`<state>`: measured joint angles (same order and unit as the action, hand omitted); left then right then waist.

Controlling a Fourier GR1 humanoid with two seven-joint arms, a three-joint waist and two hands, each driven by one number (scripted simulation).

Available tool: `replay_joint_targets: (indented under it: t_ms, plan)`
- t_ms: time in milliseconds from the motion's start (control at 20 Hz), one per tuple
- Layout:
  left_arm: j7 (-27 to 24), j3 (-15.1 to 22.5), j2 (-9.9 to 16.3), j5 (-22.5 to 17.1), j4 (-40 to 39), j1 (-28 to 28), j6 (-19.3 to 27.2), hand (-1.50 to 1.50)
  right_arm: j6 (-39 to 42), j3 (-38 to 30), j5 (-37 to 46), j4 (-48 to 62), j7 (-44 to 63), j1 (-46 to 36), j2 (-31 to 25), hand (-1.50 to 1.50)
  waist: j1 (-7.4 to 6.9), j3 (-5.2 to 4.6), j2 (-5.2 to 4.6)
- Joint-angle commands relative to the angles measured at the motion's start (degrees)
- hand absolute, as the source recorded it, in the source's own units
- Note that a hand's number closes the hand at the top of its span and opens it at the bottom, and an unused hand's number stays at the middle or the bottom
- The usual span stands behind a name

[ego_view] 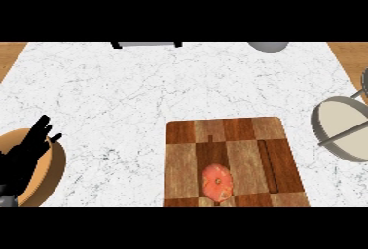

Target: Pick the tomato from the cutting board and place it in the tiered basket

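Tomato (217,183) sits on the wooden checkered cutting board (241,141), toward the board's near edge & a bit left of its centre, nothing touching it. Board lies on the white marble counter (144,92), right of centre, near side. Tiered basket (345,129) is at the far right edge, just right of the board w/ a gap between: round grey-rimmed tray w/ pale inside, grey bars crossing over it; only partly in view, nothing visible in the part that shows. Left hand (28,143) is at the near left edge, well apart from the board, fingers straight, pointing up & slightly spread, holding nothing. It shows over a round tan wooden plate or bowl (54,170), can't tell which; no contents visible on the bare part. Right hand doesn't show. Far edge: a grey round object (268,46) & a grey-and-black item (147,44), both cut off.
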<state>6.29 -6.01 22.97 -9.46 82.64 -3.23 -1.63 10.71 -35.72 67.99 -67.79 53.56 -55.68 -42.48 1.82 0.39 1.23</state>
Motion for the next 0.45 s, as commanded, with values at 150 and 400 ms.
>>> replay_joint_targets:
  t_ms: [150, 400]
  plan:
    - [1.1, -1.1, -0.1, 0.2, -2.7, -4.1, 0.5, 0.0, 1.4, -12.4, -11.6, -20.0, 0.1, 4.4, 1.5, -1.5, 2.19, -0.31, 0.27]
    - [0.6, 0.3, -2.2, 1.6, -1.8, -6.2, 2.2, 0.0, 9.4, -19.2, -20.6, -36.2, 0.3, 12.6, 8.1, -1.5, 3.36, -0.26, 0.52]
